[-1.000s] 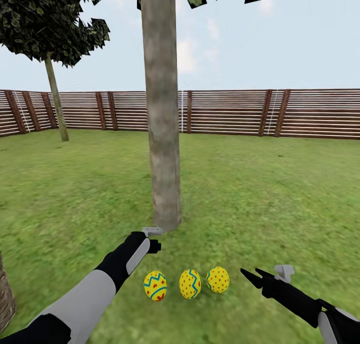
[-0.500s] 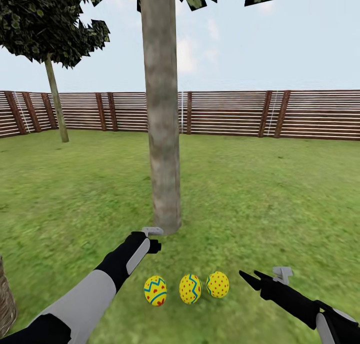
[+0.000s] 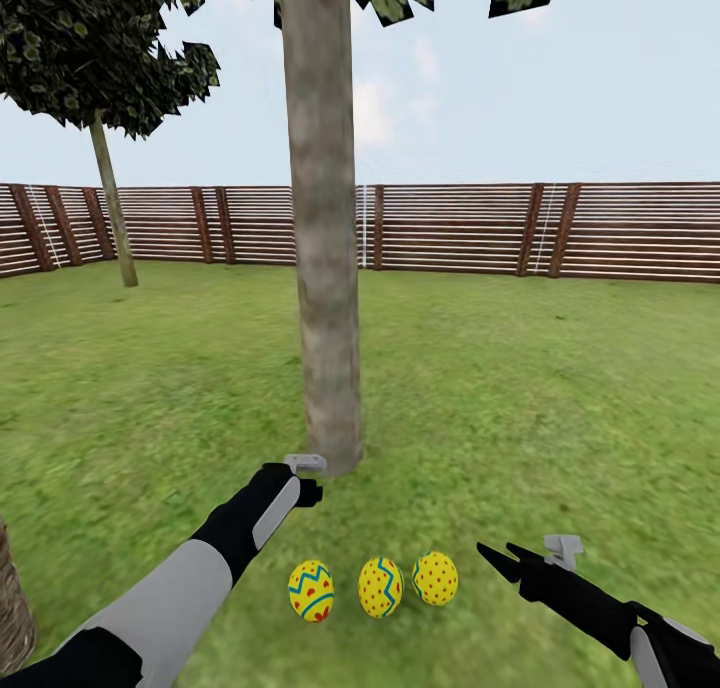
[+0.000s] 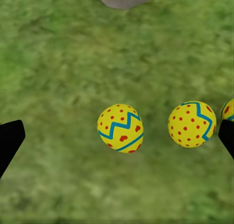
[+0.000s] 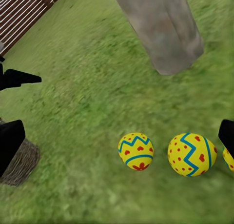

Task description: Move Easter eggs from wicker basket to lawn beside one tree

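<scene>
Mottled grass (image 3: 520, 388) carries three glossy yellow eggs (image 3: 380, 587) in a row, between the left gripper (image 3: 312, 492) and right gripper (image 3: 497, 556), both spread wide and empty. Woven basket (image 3: 12, 608) sits far left; beyond the eggs rises the rough grey trunk (image 3: 322, 268), then a slatted fence (image 3: 560, 228).

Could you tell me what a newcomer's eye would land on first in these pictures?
Most likely the three Easter eggs, bright yellow with red dots, lying in a row on the lawn. Just behind them rises the tree, its thick pale trunk cutting up the middle of the head view. The open left gripper and right gripper flank the eggs.
</scene>
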### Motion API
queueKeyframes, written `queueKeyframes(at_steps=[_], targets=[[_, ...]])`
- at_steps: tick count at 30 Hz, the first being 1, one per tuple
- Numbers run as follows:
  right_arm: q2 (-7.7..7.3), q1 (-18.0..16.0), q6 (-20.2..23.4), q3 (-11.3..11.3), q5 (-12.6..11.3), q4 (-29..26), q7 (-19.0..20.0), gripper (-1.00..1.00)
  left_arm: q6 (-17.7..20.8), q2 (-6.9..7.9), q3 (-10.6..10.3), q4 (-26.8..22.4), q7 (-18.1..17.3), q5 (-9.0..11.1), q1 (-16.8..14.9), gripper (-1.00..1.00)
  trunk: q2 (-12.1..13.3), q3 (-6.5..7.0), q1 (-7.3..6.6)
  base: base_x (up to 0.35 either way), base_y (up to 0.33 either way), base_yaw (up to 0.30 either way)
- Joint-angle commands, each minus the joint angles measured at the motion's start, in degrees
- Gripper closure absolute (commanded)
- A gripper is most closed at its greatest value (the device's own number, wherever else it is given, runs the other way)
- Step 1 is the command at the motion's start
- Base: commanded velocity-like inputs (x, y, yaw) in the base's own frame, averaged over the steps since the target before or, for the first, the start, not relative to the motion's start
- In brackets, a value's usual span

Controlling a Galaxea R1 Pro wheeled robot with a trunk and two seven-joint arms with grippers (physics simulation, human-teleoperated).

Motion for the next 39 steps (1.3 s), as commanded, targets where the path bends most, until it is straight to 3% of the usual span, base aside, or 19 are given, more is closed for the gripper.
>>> queueKeyframes(at_steps=[1, 39], targets=[[0.0, -0.05, 0.42, -0.04, -0.33, 0.02, 0.08, -1.0, 0.1, 0.02, -0.24, -0.07, 0.55, 0.61, -0.04, -1.0, 0.39, 0.12, -0.24, 0.0, 0.0, 0.0], [0.0, -0.07, 0.3, 0.04, -0.34, 0.77, -1.06, -1.0, 0.1, 0.05, -0.24, -0.07, 0.48, 0.58, -0.04, -1.0, 15.63, 6.94, -8.58, 0.0, 0.0, 0.0]])
